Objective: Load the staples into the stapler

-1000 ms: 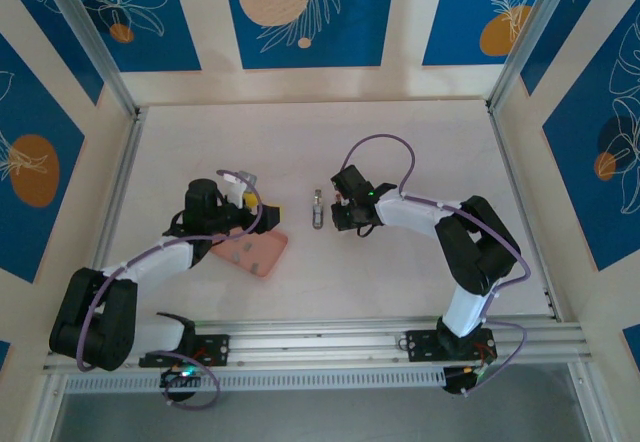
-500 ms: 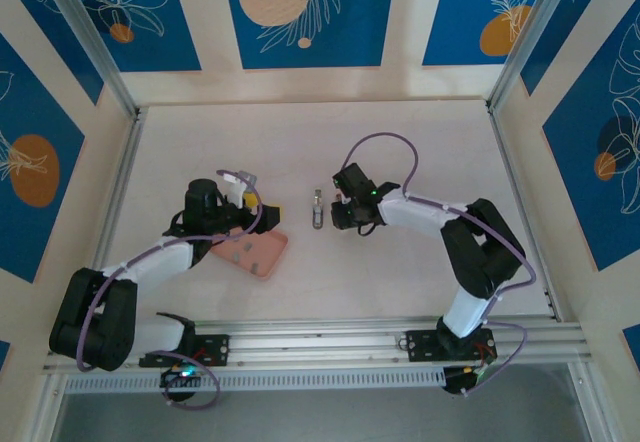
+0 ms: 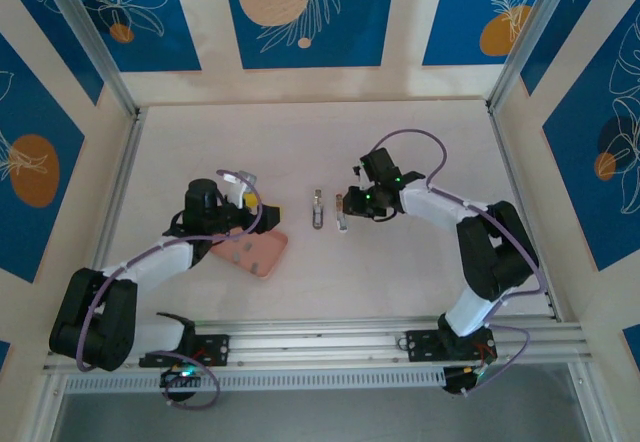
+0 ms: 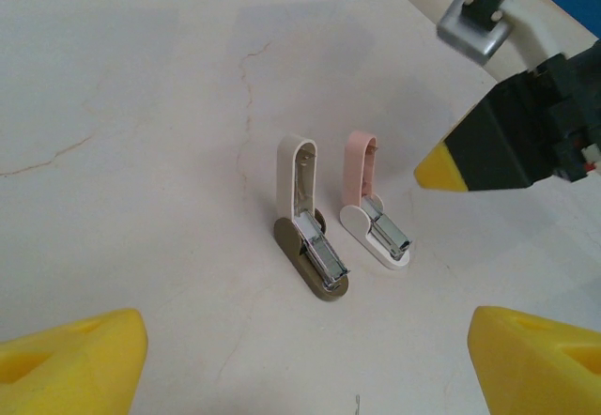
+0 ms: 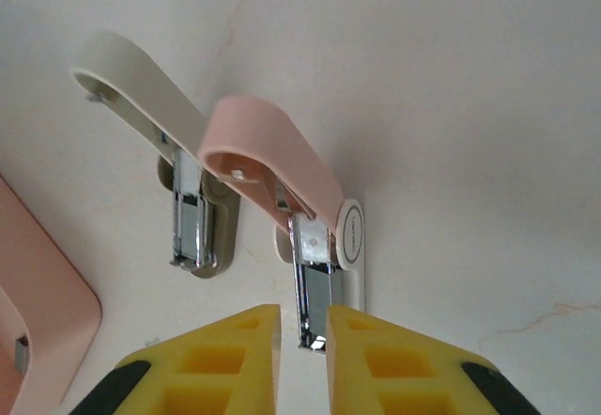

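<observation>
Salmon-pink tray (image 3: 275, 247) on pale table (image 3: 300, 142) (blue floral walls (image 3: 340, 22)).

A pale cream table (image 3: 300, 142) with faint hairline veining, seen up close as thin brown lines on its surface (image 4: 141, 105), fills the floor of an enclosure. It is walled at the back (image 3: 305, 12), left (image 3: 40, 162) and right (image 3: 600, 152) by cream boards set with blue panels bearing white leaf drawings and orange or peach discs. Slanted aluminium posts (image 3: 90, 37) stand in the two far corners, a ribbed aluminium rail (image 3: 330, 342) runs along the near edge, and the light is soft and even, casting only weak shadows.
</observation>
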Available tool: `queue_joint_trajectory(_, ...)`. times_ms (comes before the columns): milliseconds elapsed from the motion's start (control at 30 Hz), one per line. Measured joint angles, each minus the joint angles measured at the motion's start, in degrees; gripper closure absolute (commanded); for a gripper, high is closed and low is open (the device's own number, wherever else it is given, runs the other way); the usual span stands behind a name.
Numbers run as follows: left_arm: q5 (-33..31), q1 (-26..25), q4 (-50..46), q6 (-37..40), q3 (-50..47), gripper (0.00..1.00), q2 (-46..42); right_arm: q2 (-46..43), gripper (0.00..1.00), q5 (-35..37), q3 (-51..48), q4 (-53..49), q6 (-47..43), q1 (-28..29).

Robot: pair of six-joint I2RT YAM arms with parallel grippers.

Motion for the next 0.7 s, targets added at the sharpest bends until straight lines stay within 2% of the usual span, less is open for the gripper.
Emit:
queue_joint_trajectory(200, 0.0, 0.0, 0.0, 0.0, 0.0, 0.12, 0.0, 4.0, 0.86, -3.2, 0.2, -0.7, 0.6, -0.1)
queue_joint_trajectory(467, 0.0, 0.0, 0.1, 0.0, 0.0, 0.12, 1.0, 6.3, 0.93, -3.9, 1.0, -1.5, 0.9, -0.1)
queue_joint_trajectory(700, 0.0, 0.0, 0.2, 0.0, 0.0, 0.12, 1.6, 6.6, 0.93, -5.0, 1.6, -1.6, 0.9, -0.2)
